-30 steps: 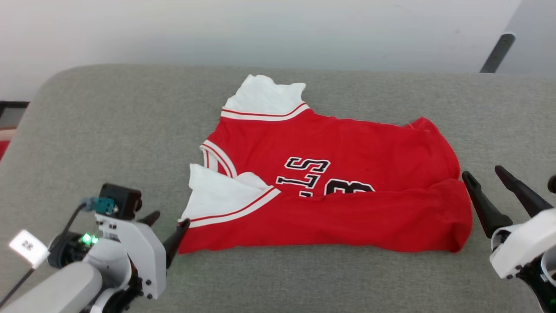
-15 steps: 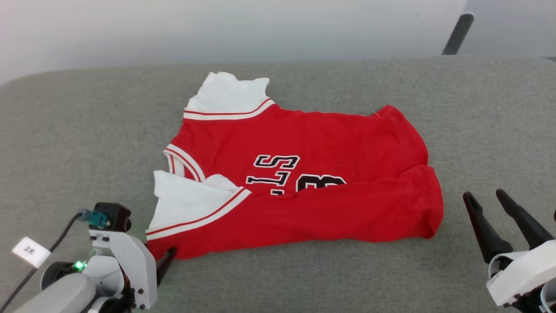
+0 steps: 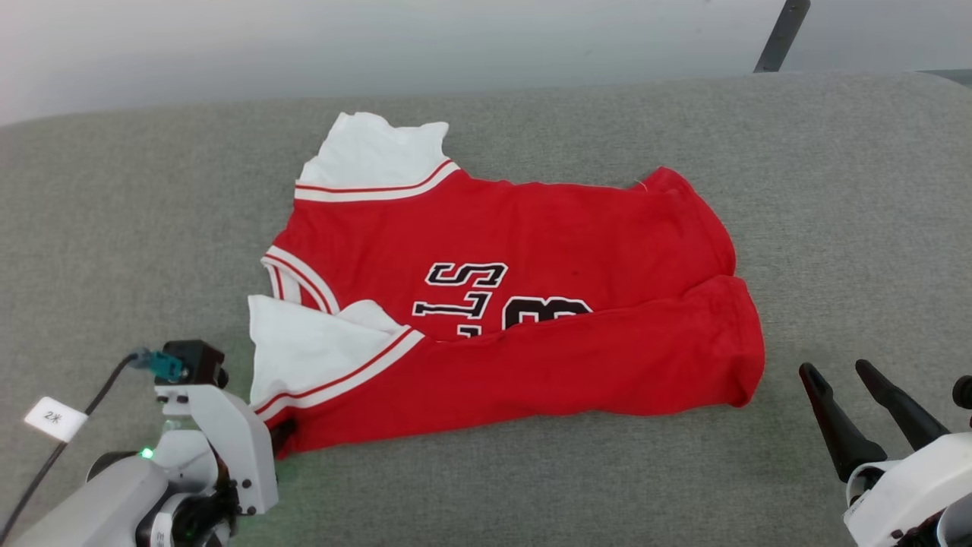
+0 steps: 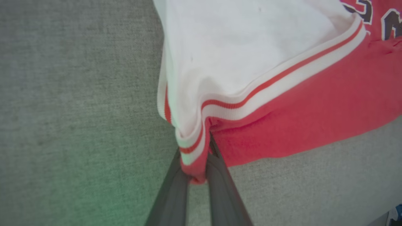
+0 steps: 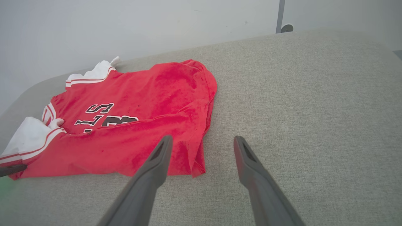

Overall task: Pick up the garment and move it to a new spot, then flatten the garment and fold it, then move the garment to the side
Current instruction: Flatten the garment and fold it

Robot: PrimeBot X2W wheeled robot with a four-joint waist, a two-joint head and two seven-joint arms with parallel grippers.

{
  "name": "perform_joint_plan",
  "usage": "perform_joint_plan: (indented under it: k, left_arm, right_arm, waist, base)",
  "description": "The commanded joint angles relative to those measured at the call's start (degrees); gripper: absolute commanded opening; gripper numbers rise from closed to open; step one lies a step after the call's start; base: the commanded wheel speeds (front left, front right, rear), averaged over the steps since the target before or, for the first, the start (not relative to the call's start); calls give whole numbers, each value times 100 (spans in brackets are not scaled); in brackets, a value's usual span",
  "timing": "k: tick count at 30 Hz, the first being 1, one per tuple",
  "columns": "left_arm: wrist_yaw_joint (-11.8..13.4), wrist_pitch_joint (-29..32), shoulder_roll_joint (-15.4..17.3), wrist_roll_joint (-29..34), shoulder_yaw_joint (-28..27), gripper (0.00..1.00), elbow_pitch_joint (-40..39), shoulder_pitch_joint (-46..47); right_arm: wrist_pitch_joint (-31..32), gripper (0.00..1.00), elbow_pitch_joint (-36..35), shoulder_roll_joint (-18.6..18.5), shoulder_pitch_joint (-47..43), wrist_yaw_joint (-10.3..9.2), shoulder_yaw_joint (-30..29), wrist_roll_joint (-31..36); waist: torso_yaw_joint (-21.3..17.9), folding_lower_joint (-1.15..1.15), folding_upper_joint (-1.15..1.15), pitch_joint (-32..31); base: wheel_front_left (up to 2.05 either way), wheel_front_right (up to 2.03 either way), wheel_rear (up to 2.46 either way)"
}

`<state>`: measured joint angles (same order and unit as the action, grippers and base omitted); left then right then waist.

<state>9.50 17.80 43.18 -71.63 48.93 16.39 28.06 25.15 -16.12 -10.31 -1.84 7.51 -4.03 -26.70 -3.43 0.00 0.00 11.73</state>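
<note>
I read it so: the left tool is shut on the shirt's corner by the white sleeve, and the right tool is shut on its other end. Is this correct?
Not quite. The right tool is open and apart from the shirt, as the head view shows. The left tool is indeed shut on that corner.

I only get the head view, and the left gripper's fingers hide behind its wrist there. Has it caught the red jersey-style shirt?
Observer: Yes. In the left wrist view the left gripper is shut on a corner of the red jersey-style shirt, where striped trim meets red hem.
Operator: Clean pinch?
Observer: A small red tip of cloth pokes back between the fingers.
Operator: Right side?
Observer: In the right wrist view the open right gripper aims at bare grey cushion beside the hem.
</note>
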Motion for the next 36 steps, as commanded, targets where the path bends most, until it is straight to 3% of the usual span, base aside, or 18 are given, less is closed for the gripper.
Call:
perform_joint_plan:
  k: [1,10,27,28,29,30,36]
  left_arm:
    - [-46,57,-155,-8,100,0,71,-28]
    - [-132,62,-314,129,173,0,93,178]
    - [-292,23,-610,280,273,0,236,469]
    - [-296,18,-625,279,275,0,255,480]
    - [-308,18,-637,277,276,0,271,488]
    - [-326,10,-647,274,276,0,293,494]
    - [-399,-5,-668,231,263,0,411,510]
  right_arm:
    - [-41,100,0,2,64,-4,-9,33]
    - [182,100,527,9,347,-4,-55,84]
    - [1344,100,2465,42,1292,-4,12,113]
    - [1398,89,2526,19,1329,-4,83,71]
    - [1404,29,2559,2,1369,-4,151,47]
    - [1391,0,2578,-32,1413,-2,224,18]
    - [1464,0,2654,-301,1493,-2,372,-162]
  waist:
    - [48,0,0,8]
    - [367,0,0,120]
    - [792,0,0,370]
    - [799,0,0,375]
    - [804,0,0,376]
    - [808,0,0,376]
    - [814,0,0,318]
  base:
    - [0,0,0]
    - [0,0,0]
    - [0,0,0]
    - [0,0,0]
    - [0,0,0]
    - [0,0,0]
    - [0,0,0]
